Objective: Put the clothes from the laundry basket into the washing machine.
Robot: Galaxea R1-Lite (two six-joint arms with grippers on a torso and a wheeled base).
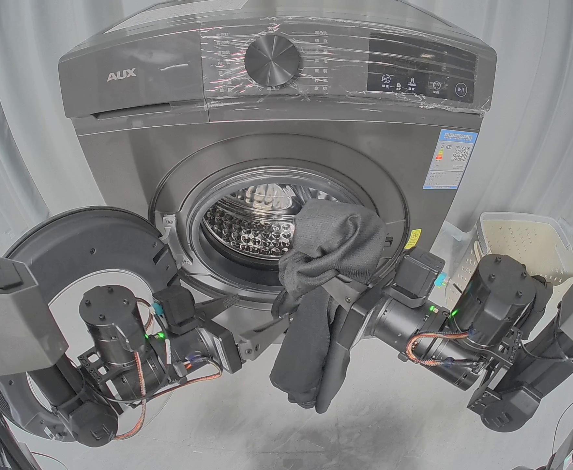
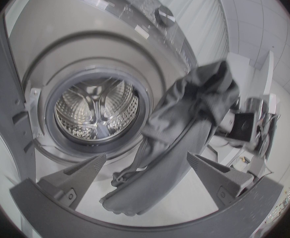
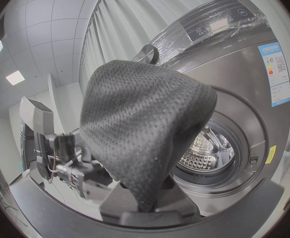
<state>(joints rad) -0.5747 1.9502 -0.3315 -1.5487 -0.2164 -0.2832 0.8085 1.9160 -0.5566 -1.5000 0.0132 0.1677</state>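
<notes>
I've got the washing machine (image 1: 136,158) across the upper and middle of the head view, its round door (image 1: 90,243) swung open at lower left, partly covered by my left arm. The drum (image 1: 254,223) sits centre frame, and its right side is blocked by the dark grey garment (image 1: 332,249).

That garment is bunched right in front of the opening's lower right rim, and its long tail hangs down toward the bottom centre, clear of the floor. I can't tell what kind of clothing it is.

The laundry basket (image 1: 527,243) is at the right edge. Only its pale, perforated upper part shows above my right arm, so what's inside is hidden.

The right gripper (image 3: 148,202) is clamped on the garment, and the cloth drapes over it and buries the fingertips. The left gripper (image 1: 260,311) is at lower centre-left with its jaws spread wide and nothing between them. One fingertip is just beside the hanging cloth, and I can't tell whether it touches.
</notes>
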